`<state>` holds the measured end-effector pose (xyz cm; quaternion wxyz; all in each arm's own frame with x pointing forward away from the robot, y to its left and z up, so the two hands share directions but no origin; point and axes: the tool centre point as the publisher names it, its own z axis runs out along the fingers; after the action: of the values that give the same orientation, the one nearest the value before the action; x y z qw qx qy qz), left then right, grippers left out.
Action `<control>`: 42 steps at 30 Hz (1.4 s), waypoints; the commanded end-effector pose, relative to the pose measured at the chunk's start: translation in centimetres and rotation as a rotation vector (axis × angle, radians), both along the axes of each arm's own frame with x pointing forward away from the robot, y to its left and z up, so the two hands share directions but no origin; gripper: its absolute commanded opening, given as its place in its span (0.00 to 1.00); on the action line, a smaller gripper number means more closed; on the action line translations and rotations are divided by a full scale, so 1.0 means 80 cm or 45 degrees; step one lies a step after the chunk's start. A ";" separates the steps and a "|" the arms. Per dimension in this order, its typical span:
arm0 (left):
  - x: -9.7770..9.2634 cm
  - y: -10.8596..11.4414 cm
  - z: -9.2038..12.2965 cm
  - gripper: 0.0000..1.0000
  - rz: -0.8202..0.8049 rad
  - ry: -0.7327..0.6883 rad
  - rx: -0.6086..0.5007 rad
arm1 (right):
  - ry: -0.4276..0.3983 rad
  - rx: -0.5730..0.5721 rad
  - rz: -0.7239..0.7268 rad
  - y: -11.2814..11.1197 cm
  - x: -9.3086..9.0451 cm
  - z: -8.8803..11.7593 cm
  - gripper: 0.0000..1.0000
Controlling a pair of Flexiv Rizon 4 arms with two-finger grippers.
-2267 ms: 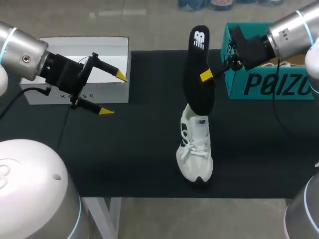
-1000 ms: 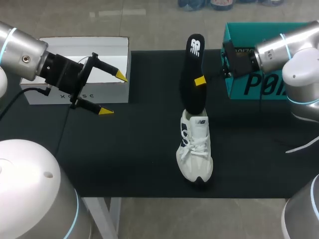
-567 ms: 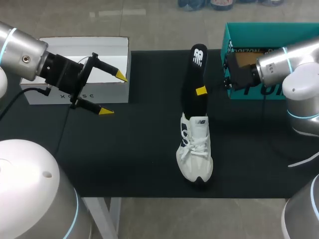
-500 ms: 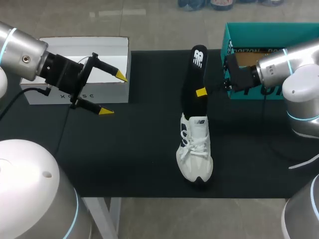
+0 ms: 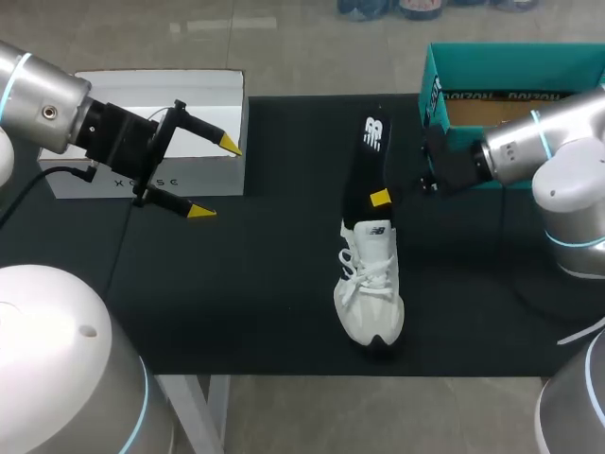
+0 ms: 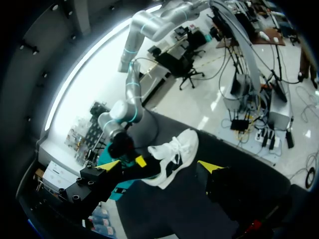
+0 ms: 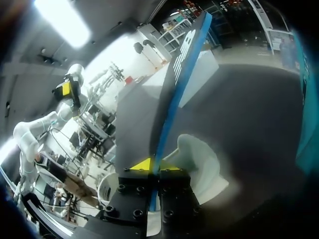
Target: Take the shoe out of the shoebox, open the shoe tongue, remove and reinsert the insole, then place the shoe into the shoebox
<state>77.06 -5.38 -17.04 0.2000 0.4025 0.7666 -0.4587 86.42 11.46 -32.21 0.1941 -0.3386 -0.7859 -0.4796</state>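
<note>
Insole (image 5: 364, 170) pinched in right gripper (image 5: 378, 199) dips, seemingly, into shoe (image 5: 371, 284) near open teal shoebox (image 5: 510, 54); left gripper (image 5: 216, 178) spread

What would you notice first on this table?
A tall black insole sticks up out of the white shoe in the middle of the table, pinched by the right gripper. A bright teal shoebox sits at the far right, and the left gripper hangs open by a white box.
</note>
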 end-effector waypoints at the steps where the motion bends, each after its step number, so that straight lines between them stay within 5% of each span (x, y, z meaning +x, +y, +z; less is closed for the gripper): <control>1: -0.001 0.001 0.001 1.00 0.001 0.000 0.005 | -0.007 -0.018 -0.004 -0.001 -0.011 0.000 0.00; 19: -0.001 0.001 0.001 1.00 0.001 0.000 0.005 | 0.085 -0.166 0.076 0.006 -0.050 -0.023 0.00; 20: -0.001 0.001 0.001 1.00 0.001 0.000 0.005 | 0.087 -0.165 0.068 0.007 -0.050 -0.022 0.13; 21: -0.001 0.001 0.001 1.00 0.001 0.000 0.005 | 0.087 -0.164 0.067 0.006 -0.049 -0.021 0.38; 23: -0.001 0.001 0.001 1.00 0.001 0.000 0.005 | 0.085 -0.169 0.065 0.007 -0.047 -0.021 0.50; 24: -0.001 0.001 0.001 1.00 0.001 0.000 0.005 | 0.083 -0.172 0.062 0.007 -0.044 -0.021 0.75; 25: -0.001 0.001 0.001 1.00 0.001 0.000 0.005 | 0.080 -0.174 0.061 0.007 -0.042 -0.020 0.82; 42: -0.001 0.001 0.001 1.00 0.001 0.000 0.005 | 0.052 -0.209 0.008 -0.001 0.003 -0.019 1.00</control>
<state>77.03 -5.38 -17.03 0.1999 0.4024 0.7668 -0.4583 86.26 11.31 -33.61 0.1837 -0.3598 -0.8187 -0.4080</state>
